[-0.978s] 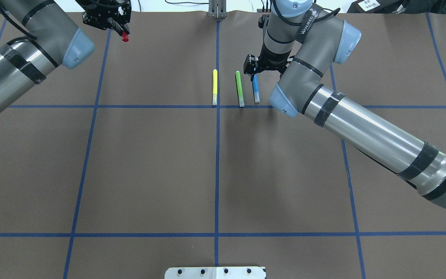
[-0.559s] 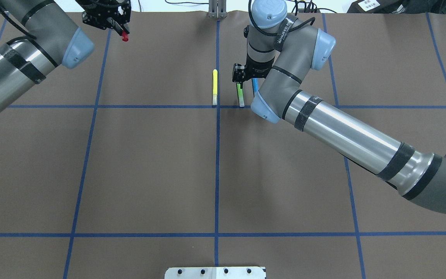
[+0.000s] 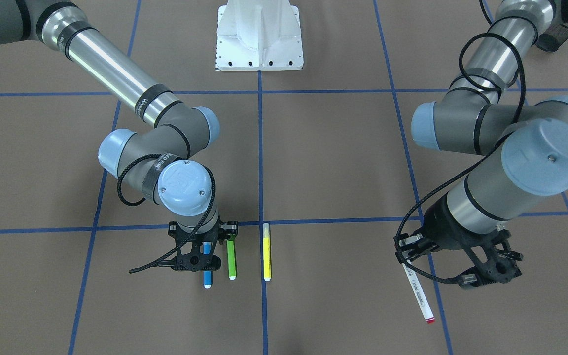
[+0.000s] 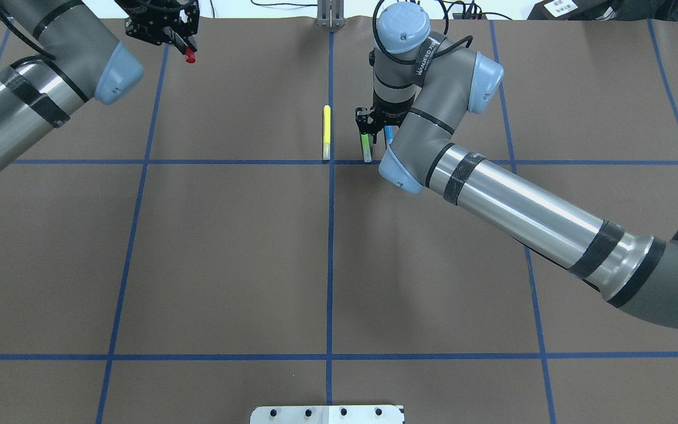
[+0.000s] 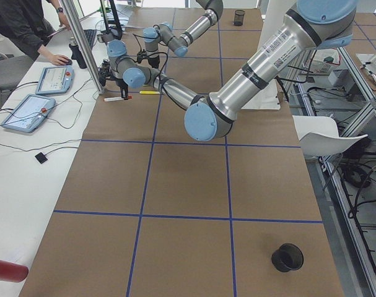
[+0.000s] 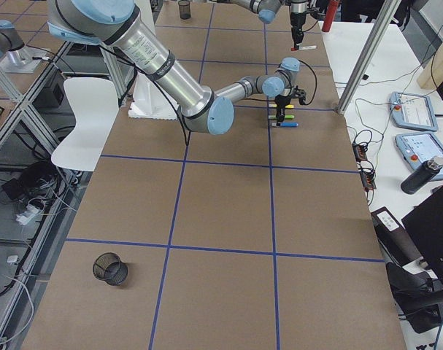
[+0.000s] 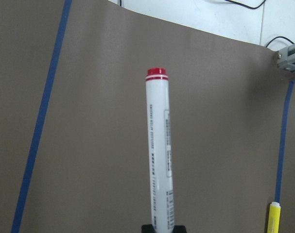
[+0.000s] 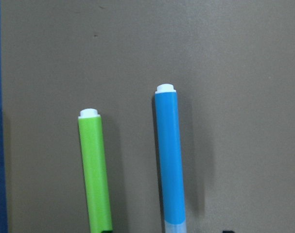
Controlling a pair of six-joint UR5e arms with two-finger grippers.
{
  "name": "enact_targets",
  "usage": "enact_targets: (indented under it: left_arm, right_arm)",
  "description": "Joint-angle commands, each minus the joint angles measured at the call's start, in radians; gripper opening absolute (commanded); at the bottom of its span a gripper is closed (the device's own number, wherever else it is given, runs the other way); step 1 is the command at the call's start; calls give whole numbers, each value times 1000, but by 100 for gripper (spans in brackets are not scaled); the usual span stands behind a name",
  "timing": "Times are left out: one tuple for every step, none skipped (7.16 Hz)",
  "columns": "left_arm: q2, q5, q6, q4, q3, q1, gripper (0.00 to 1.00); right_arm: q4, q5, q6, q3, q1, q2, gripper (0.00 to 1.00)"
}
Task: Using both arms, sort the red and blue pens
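Blue pen [image 3: 207, 276] looks light and slippery; the right gripper [image 3: 202, 244] hangs over it, jaws apart.
Pinch its middle, since from the front the green marker [image 3: 231, 261] lies close at its 3 o'clock. Left gripper [image 3: 408, 249] squeezes the red pen [image 3: 418, 291].

- My right arm [image 4: 492, 194] covers most of the blue pen [image 4: 388, 136] from overhead; only a short strip shows.
- From the front, my right gripper [image 3: 205, 251] masks the blue pen's middle; whether my fingertips touch it, I cannot tell.
- The red pen [image 3: 417, 293] has its upper end buried in my left gripper [image 3: 408, 251]; overhead, only its red tip shows.
- My right wrist camera's lower edge cuts off the green marker [image 8: 95, 170] and the blue pen.
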Motion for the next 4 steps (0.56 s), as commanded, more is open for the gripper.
enact_targets:
  left_arm:
    - [-2,0,0,0,1,1,0]
    - [-2,0,0,0,0,-1,0]
    - [-2,0,0,0,1,-1,0]
    - [-2,0,0,0,1,-1,0]
  right_arm:
    - [0,-6,-11,-4,0,-5,47]
    - [11,-10,-19,-13,0,-5,46]
    - [38,-10,-21,-33,0,-5,46]
    - [40,-10,-21,-33,0,-5,47]
